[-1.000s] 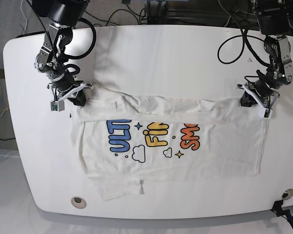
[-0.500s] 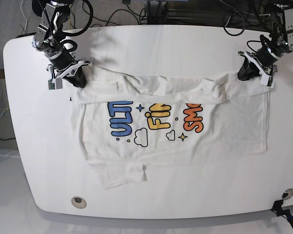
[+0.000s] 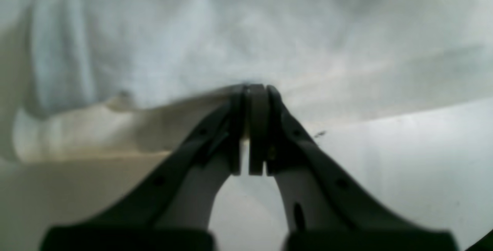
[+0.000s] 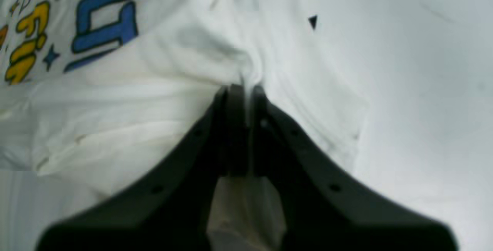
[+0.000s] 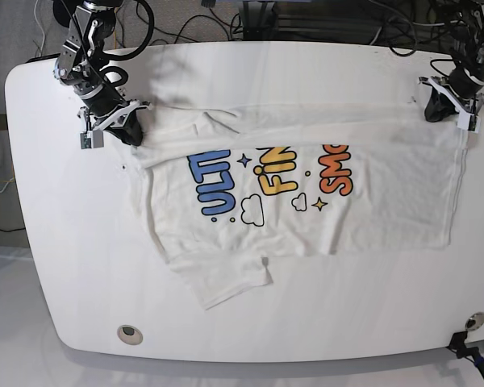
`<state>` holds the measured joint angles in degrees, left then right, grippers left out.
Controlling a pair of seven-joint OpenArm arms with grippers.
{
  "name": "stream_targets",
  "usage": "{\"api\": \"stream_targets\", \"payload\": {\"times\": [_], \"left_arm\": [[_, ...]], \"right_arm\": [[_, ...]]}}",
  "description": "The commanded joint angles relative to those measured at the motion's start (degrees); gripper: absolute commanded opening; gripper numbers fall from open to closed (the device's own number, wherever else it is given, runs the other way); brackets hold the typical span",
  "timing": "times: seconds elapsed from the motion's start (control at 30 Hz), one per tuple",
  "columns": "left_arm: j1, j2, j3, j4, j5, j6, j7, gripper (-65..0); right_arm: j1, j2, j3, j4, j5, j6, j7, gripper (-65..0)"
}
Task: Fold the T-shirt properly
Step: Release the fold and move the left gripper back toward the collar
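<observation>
The white T-shirt (image 5: 371, 210) lies print-up on the white table (image 5: 266, 68), its blue, yellow and orange letters showing. Its far edge is pulled into a straight taut line between my two grippers. At the left end of that edge my right gripper (image 5: 131, 131) is shut on bunched cloth. The right wrist view shows the right gripper (image 4: 242, 87) with the T-shirt (image 4: 115, 108) pinched between its pads. On the right, my left gripper (image 5: 432, 110) holds the other corner. In the left wrist view the left gripper (image 3: 250, 89) is shut on the edge of the T-shirt (image 3: 246, 31). A sleeve flap sticks out toward the front left.
Cables (image 5: 226, 24) run behind the table's far edge. There is a round hole (image 5: 129, 332) near the front left of the table and a black clamp (image 5: 468, 347) at its front right corner. The table's rounded edges lie close outside both arms.
Both grippers have moved toward the far edge, the left one farther. The shirt has been dragged back and to the right, and its sagging far edge has pulled straight.
</observation>
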<state>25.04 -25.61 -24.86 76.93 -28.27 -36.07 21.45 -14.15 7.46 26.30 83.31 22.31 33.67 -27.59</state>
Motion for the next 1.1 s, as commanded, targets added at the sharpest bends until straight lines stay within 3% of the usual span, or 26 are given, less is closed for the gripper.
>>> {"api": "stream_targets", "payload": {"times": [0.0,0.13,0.37,0.47,0.5,0.7,0.97,1.07], "left_arm": [[0.23,-1.17,-1.17,0.19,1.90,0.90,3.86,-64.3],[-0.54,-2.18,-0.54,1.17,0.32,0.33,6.54,-57.8],[-1.16,-2.47,0.92,3.40,-1.25,0.11,7.06,-30.9],[-0.96,-2.46,1.06,3.80,-1.19,-0.04,5.19,-30.7],[-1.28,-2.37,0.90,3.30,-1.55,1.17,6.48,-30.5],[0.11,-2.38,-2.62,6.57,-7.81,3.36,4.75,-29.5],[3.12,1.29,-16.60,10.23,-7.38,2.20,5.19,-31.1],[3.48,1.06,-18.08,9.56,-6.95,1.33,5.85,-32.4]], "right_arm": [[-0.62,0.52,0.18,-0.02,-3.92,-1.27,-4.33,-65.0],[-0.69,0.59,-0.06,0.17,-3.90,-1.43,-4.19,-65.0],[-0.32,0.50,0.04,0.07,-3.72,-1.24,-3.90,-65.0],[-0.44,0.55,0.09,0.06,-3.74,-1.29,-4.07,-65.0],[0.03,0.60,0.06,-0.32,-0.92,-0.18,-0.95,-65.0],[-0.03,0.57,0.36,-0.72,-0.72,-0.24,-1.18,-65.0],[-0.27,0.60,-0.01,-1.01,-0.65,-0.46,-1.19,-65.0],[-0.32,0.62,-0.03,-1.00,-0.52,-0.41,-1.09,-65.0]]}}
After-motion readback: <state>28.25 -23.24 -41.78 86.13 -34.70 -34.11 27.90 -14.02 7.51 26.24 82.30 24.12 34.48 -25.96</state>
